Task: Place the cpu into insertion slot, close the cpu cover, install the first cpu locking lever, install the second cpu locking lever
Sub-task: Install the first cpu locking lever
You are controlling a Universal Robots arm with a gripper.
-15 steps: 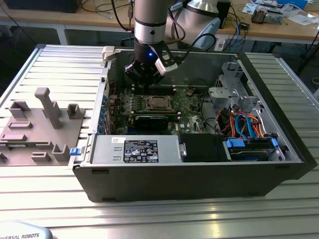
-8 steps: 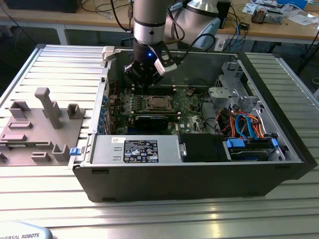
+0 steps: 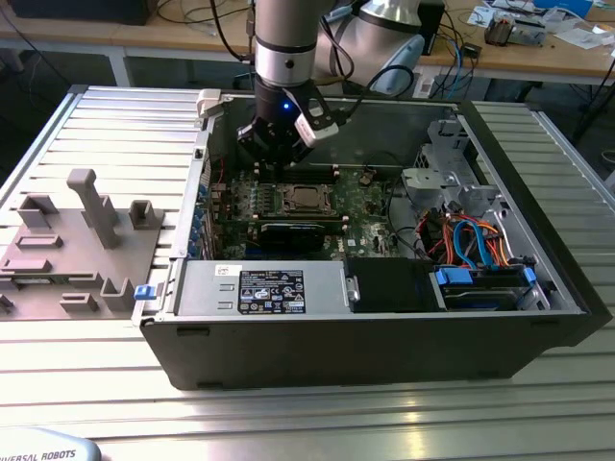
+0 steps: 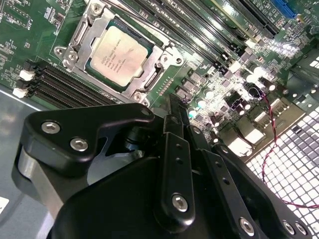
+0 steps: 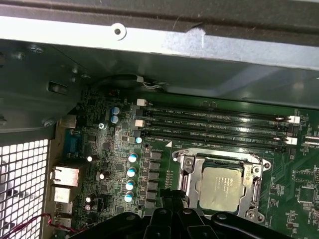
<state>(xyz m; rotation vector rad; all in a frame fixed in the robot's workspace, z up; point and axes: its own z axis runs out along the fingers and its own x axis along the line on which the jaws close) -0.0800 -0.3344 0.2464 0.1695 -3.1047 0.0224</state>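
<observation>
Gripper [image 3: 272, 154], jaws narrowed to a sliver and empty, hangs over the board beside the cpu [image 4: 118, 53], which lies seated under the closed cover [image 4: 94, 25].

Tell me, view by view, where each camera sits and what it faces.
Exterior view: off the arm, looking down into the open computer case; the arm and pincer hang over the motherboard.
First wrist view: on the arm, facing the cpu under the cpu cover; pincer at the picture's edge.
Second wrist view: on the arm, over the black pincer body, facing the board.
Both wrist views share the seated cpu.
</observation>
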